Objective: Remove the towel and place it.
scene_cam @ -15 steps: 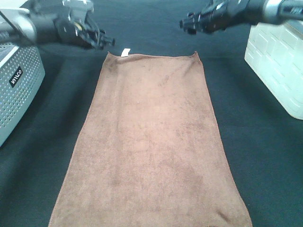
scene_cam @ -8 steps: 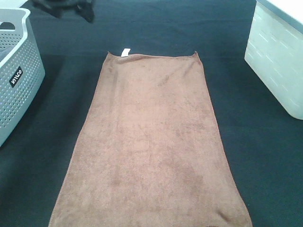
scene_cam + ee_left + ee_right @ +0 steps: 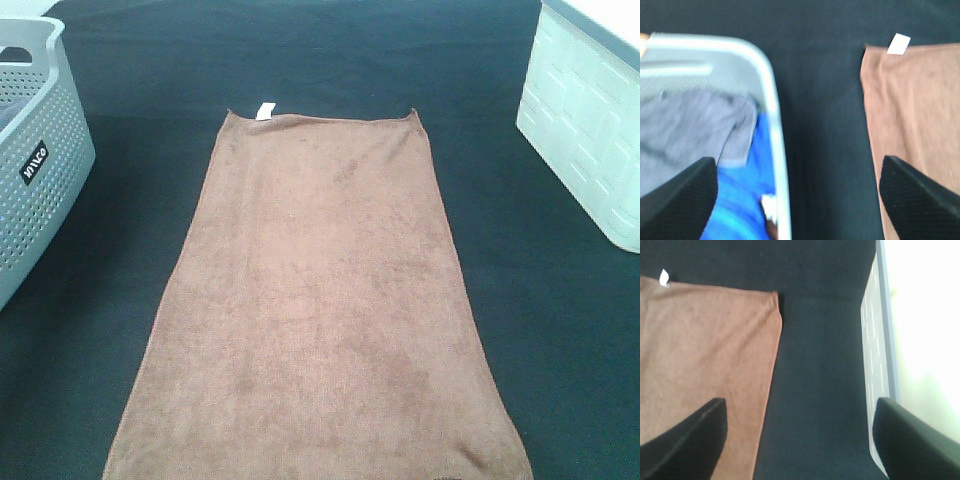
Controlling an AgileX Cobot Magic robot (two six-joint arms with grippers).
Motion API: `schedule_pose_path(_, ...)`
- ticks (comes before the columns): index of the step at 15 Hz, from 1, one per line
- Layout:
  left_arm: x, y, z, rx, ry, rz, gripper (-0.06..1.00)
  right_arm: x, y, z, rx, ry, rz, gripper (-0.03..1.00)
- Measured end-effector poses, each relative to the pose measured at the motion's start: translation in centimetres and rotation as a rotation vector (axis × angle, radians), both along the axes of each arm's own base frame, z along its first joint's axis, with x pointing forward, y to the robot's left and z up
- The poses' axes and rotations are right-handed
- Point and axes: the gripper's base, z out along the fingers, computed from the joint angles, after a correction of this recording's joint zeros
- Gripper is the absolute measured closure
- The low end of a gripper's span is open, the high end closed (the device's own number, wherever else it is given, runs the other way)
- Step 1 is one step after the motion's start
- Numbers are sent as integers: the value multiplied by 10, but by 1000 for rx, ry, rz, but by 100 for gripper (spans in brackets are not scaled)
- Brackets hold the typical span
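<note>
The reddish-brown towel lies flat and spread out on the black table cloth, with its small white tag at the far short edge. Neither arm shows in the exterior high view. In the left wrist view my left gripper is open and empty, above the black cloth between a grey basket and the towel's tagged corner. In the right wrist view my right gripper is open and empty, above the black cloth beside the towel's other far corner.
A grey perforated basket stands at the left; its rim encloses grey and blue clothes. A white ribbed container stands at the right, and its wall shows in the right wrist view.
Both arms were over the towel's far corners a second ago and have since pulled back out of the exterior high view. The towel has not moved.
</note>
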Motion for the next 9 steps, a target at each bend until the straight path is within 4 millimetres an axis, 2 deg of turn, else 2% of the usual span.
schedule_pose_path(2, -22, 4, -8, 25, 89, 9, 12, -18, -3, 2, -16, 24, -7, 23)
schedule_pose_path(4, -53, 5, -16, 31, 125, 18, 12, -49, -5, -7, -20, 87, -11, 23)
schedule_pose_path(5, -72, 5, -16, 24, 115, 31, 12, -72, -6, -14, -23, 126, -11, 23)
schedule_pose_path(9, -179, 3, -3, 18, 42, 42, 12, -171, -12, -23, -20, 153, -9, 23)
